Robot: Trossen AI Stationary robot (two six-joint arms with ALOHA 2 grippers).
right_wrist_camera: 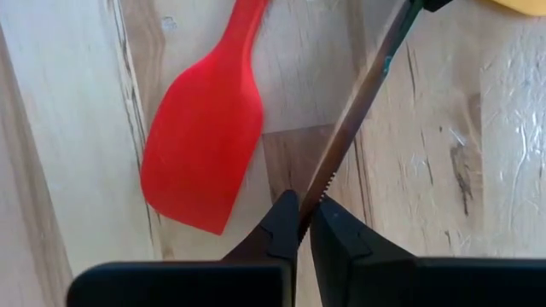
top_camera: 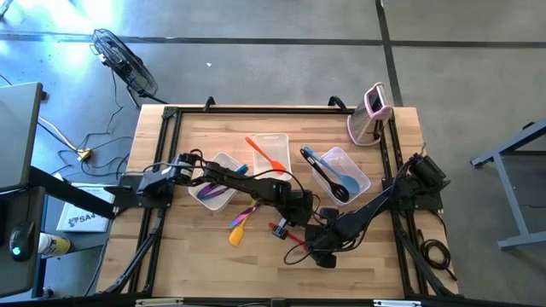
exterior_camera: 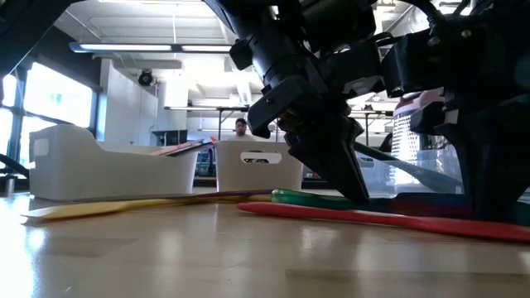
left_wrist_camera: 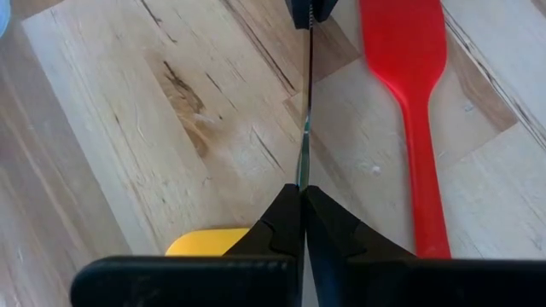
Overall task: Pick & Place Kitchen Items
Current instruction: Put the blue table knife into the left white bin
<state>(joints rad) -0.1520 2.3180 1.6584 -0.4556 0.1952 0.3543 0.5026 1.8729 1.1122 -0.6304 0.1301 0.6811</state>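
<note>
My left gripper (left_wrist_camera: 300, 198) and right gripper (right_wrist_camera: 304, 207) each pinch an end of one thin serrated blade (right_wrist_camera: 351, 112), low over the table (top_camera: 384, 256) near its front middle. A red spatula (right_wrist_camera: 203, 141) lies just beside it. I can't identify the blade's handle; both arms hide it from above.

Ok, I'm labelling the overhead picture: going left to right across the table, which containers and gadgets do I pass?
Left clear tub → middle clear tub → right clear tub → pink-and-white gadget.
</note>
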